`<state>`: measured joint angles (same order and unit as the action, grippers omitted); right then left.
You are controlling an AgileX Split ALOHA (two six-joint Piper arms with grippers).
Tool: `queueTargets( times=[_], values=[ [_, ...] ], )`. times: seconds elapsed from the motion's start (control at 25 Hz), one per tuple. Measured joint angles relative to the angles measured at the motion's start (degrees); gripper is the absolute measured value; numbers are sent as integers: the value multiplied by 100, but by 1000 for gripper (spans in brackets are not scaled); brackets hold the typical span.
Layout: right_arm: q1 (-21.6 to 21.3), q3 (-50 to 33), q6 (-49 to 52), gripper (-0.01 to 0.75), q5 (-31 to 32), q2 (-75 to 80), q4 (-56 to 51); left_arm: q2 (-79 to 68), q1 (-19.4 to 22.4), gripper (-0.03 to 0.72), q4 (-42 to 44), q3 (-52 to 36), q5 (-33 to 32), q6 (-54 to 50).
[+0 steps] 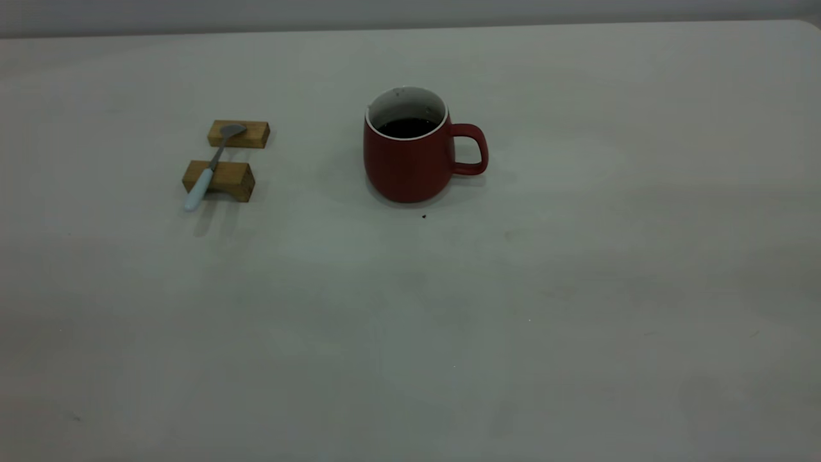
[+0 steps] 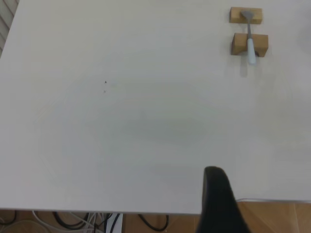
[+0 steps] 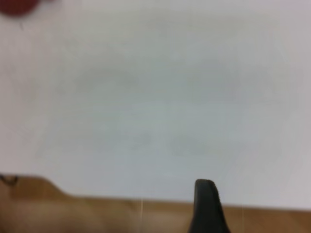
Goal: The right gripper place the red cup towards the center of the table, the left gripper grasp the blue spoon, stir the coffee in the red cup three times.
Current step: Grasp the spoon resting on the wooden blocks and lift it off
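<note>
The red cup (image 1: 410,160) stands upright near the middle of the table (image 1: 449,321), its handle pointing to the exterior view's right. Dark coffee (image 1: 406,127) fills its lower part. To the cup's left, the blue spoon (image 1: 211,165) lies across two wooden blocks, bowl on the far one, pale handle overhanging the near one. Neither arm appears in the exterior view. My left gripper (image 2: 216,194) hangs at the table's edge, far from the blue spoon (image 2: 250,39). My right gripper (image 3: 206,199) is also at the table's edge, far from the red cup (image 3: 17,6).
The far wooden block (image 1: 239,134) and the near wooden block (image 1: 220,180) hold the spoon off the surface. A dark speck (image 1: 423,216) lies just in front of the cup. Cables (image 2: 87,221) hang below the table's edge on a wooden floor.
</note>
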<state>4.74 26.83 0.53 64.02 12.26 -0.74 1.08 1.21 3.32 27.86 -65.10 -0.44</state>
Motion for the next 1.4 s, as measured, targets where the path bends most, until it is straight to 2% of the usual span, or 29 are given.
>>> queueTargets(
  times=[0.28, 1.4],
  values=[
    [0, 0, 4, 575, 45, -1089, 7, 0, 0, 534, 0, 0, 0, 0],
    [0, 0, 23, 575, 58, -1107, 20, 0, 0, 534, 0, 0, 18, -6]
  ],
)
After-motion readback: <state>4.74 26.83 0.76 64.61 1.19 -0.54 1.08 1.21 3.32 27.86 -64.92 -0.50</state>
